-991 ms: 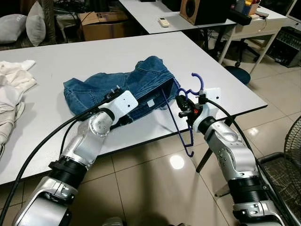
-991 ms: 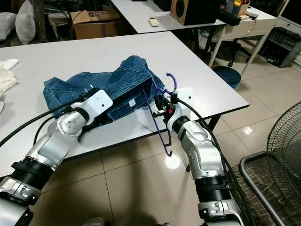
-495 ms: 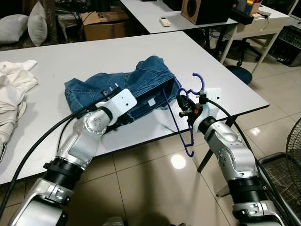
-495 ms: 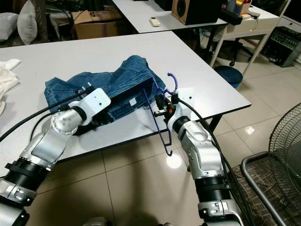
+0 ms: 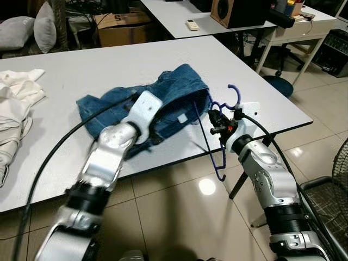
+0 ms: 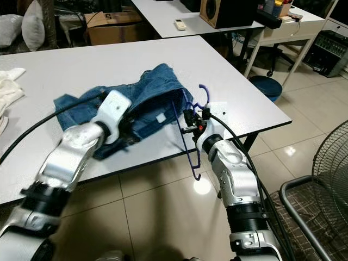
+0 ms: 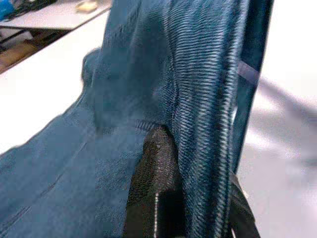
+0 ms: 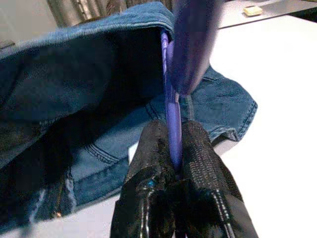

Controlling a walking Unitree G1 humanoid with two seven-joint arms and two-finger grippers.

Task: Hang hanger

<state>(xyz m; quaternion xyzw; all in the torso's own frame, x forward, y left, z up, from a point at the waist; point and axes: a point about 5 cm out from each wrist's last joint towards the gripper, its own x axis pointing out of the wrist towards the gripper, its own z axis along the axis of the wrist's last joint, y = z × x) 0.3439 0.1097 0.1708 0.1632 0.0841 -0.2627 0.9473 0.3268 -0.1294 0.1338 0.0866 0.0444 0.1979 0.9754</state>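
Observation:
A pair of blue jeans (image 5: 174, 95) lies bunched on the white table (image 5: 109, 65). My left gripper (image 5: 156, 135) is shut on a fold of the denim (image 7: 203, 99) and holds that edge raised off the tabletop. A purple hanger (image 5: 216, 144) stands at the table's front edge; its hook (image 5: 234, 91) points up and its lower bar hangs below the edge. One arm of the hanger runs into the jeans' opening (image 8: 99, 89). My right gripper (image 5: 216, 120) is shut on the hanger's neck (image 8: 172, 114).
White clothes (image 5: 13, 106) lie at the table's left end. Behind stands a second table with a remote (image 5: 190, 24) and a speaker (image 5: 236, 11), and a cardboard box (image 5: 117, 27). A fan grille (image 5: 341, 163) and a metal frame (image 5: 321, 190) are at my right.
My left arm has swung up and to the right, lifting and bunching the jeans toward the hanger. The right gripper and hanger have hardly moved.

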